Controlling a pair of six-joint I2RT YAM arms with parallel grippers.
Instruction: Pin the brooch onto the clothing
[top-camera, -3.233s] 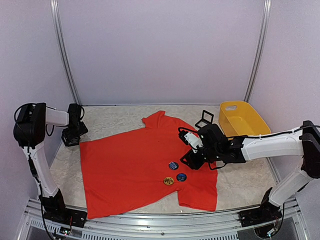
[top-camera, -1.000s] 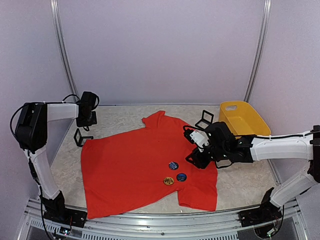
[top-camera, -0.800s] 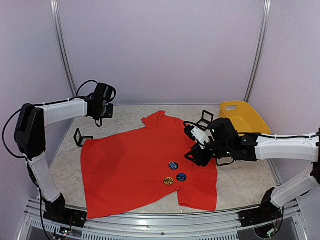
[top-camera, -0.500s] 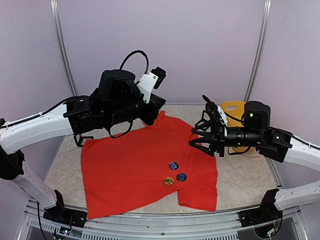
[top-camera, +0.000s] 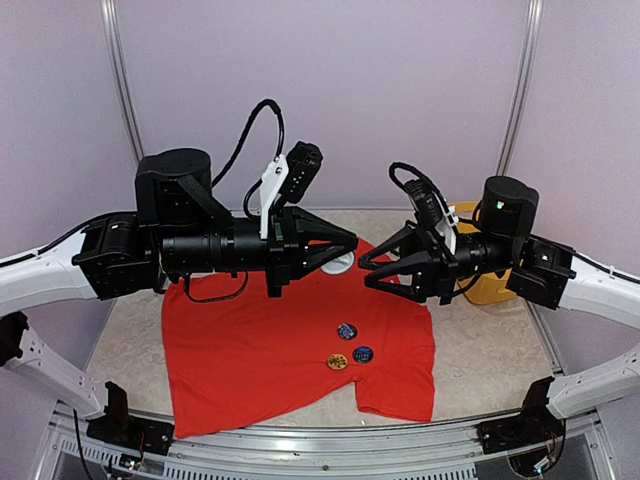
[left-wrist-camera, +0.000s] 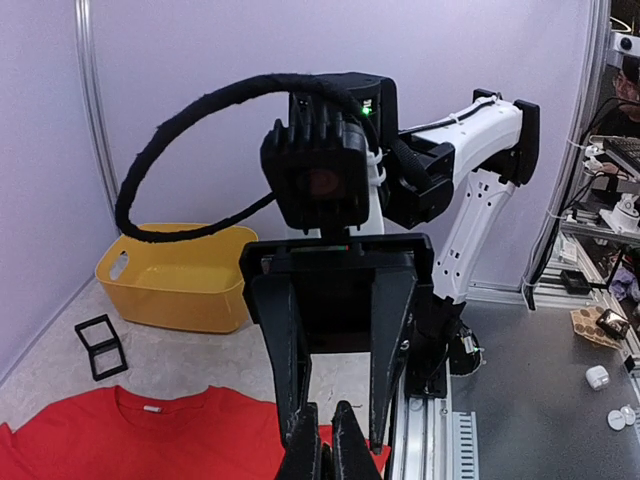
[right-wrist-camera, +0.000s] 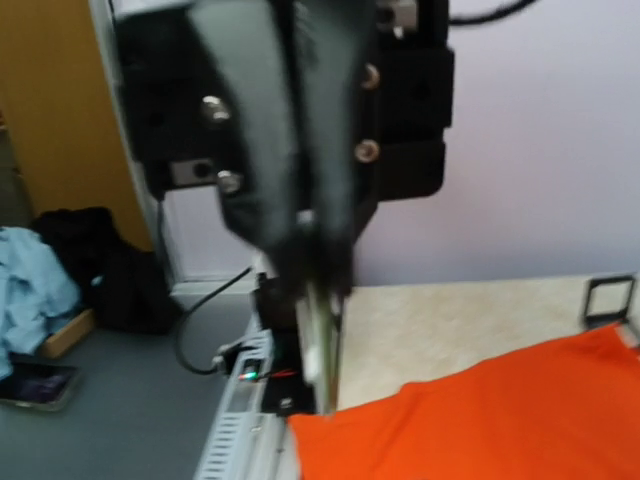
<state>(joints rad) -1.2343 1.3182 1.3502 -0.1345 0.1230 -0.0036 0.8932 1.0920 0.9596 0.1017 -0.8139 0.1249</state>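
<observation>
The clothing (top-camera: 250, 340) is a red-orange T-shirt lying flat on the table, with three round brooches (top-camera: 346, 330) pinned near its lower right. Both arms are raised above it, tip to tip. My left gripper (top-camera: 352, 245) is shut on a thin pale brooch (right-wrist-camera: 322, 340), seen edge-on in the right wrist view and poking out past its fingers (right-wrist-camera: 300, 230). My right gripper (top-camera: 364, 273) faces it, open. In the left wrist view its two fingers (left-wrist-camera: 282, 340) stand wide apart on either side of my shut left gripper (left-wrist-camera: 324, 420). The brooch itself does not show there.
A yellow basket (top-camera: 490, 290) sits at the back right, partly behind the right arm. A small black frame stand (left-wrist-camera: 100, 347) lies on the table next to it. The metal rail (top-camera: 300, 445) runs along the near edge.
Both arms have lifted off the table and swung in towards each other over the shirt. The left gripper left the black stand at the far left. The right jaws stand open before the left tips.
</observation>
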